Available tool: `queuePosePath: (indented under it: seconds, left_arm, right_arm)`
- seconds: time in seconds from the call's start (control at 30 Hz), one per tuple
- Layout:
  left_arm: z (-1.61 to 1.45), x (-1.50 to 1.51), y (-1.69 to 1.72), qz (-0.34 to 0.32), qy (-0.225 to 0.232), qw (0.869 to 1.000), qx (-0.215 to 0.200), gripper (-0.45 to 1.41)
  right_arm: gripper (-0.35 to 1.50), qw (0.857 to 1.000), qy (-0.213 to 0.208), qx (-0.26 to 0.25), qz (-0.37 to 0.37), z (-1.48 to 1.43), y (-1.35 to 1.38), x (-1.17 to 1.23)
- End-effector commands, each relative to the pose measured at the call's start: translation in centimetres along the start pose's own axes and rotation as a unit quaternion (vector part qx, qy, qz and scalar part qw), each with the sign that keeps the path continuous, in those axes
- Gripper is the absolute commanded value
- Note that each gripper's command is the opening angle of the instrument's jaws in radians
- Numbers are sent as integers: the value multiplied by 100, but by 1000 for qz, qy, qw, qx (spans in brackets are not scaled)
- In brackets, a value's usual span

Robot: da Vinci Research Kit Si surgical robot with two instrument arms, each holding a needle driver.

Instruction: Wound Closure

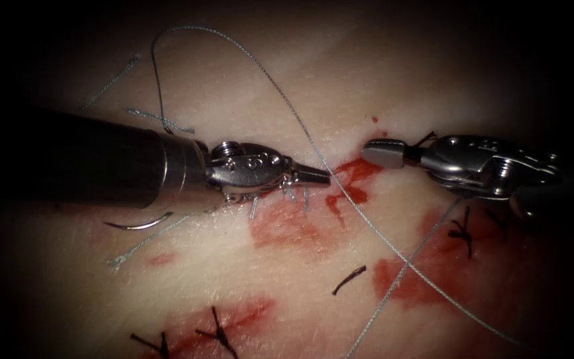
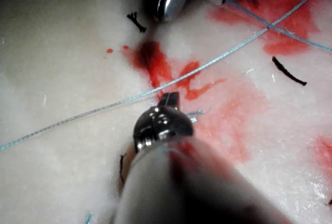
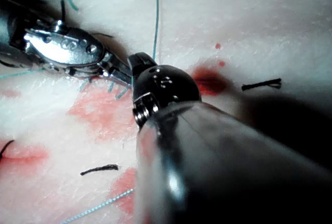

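Visibly both end effectors (image 1: 319,175) (image 1: 383,152) closed, empty

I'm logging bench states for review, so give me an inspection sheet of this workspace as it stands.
Surface: tissue, pale, with patches of red fluid around the cut.
Job's things: needle lies free on the tissue left of the cut, below the left shaft, not in the tissue. Thread loops above the left tool and runs down past its tip to the lower right.
Clutter: cut ends of pale thread; dark stitches; loose dark thread piece.
Grippers: left tool shut, holds nothing that I can see; right tool shut, holds nothing.
Cables: nothing seen.
Surroundings: dark.
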Motion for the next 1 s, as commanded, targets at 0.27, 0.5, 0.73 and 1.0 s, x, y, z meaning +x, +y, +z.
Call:
queuePosePath:
  seconds: [0.27, 0.5, 0.73, 1.0]
  left_arm:
    - [-19, -12, 7, 3, -11, 1000, -24, -45]
    - [-45, -13, 9, 1, -18, 1000, -17, -45]
    - [-112, 30, 1, -26, 6, 999, 32, 1]
    - [-194, 38, -39, -83, 24, 990, 112, 60]
  right_arm:
    - [10, 1000, 0, 2, 14, 6, -4, -2]
    - [24, 1000, 0, 2, 16, 6, -4, 1]
    - [96, 998, 0, -1, -58, 9, -12, 14]
    - [61, 998, 25, -5, -52, 39, -20, 21]
